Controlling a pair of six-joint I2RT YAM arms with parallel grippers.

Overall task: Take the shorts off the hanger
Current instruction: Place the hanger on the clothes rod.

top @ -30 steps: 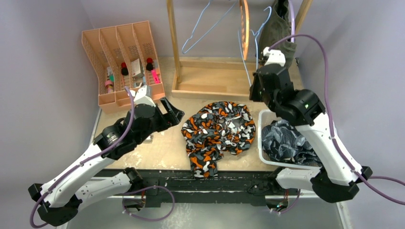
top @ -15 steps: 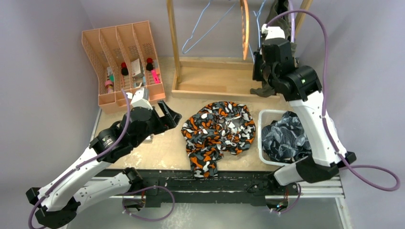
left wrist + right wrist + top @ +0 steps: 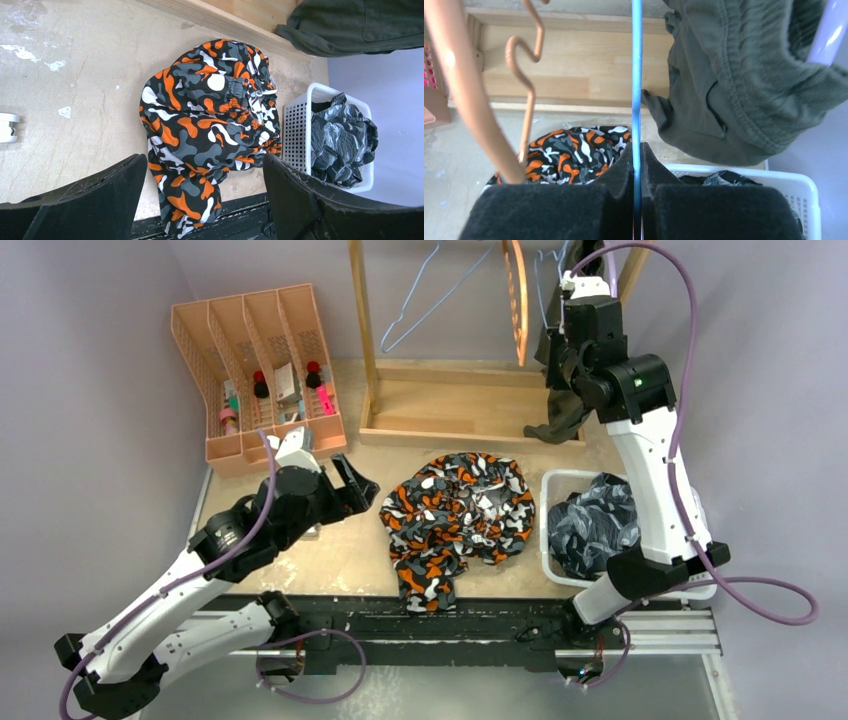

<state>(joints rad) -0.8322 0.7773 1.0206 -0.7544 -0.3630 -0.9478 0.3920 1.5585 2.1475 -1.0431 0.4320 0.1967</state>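
The right pincer (image 3: 637, 165) is closed tight, and the thin wire of a blue hanger (image 3: 636, 75) is pinched between its pads. Just beside this wire, on its right side, the olive green shorts (image 3: 734, 85) are seen hanging, with the gathered waistband uppermost; they are not yet off the hanger. An orange hanger (image 3: 459, 90) hangs bare on the other side, and a further pale wire hanger (image 3: 420, 300) is also bare on the wooden rack (image 3: 470, 425).

The left pincer (image 3: 204, 165) is held wide open above the table (image 3: 350, 550) and nothing is held in it. The camouflage shorts (image 3: 460, 515) are lying in a heap on the table near it, at the near edge. The dark patterned shorts (image 3: 600, 530) are already put in the white basket (image 3: 548, 530), just beside the camouflage pair. No plain black shorts can be found in any view.

It is judged that most of the task is done: two pairs are off, one pair is left to be taken off.
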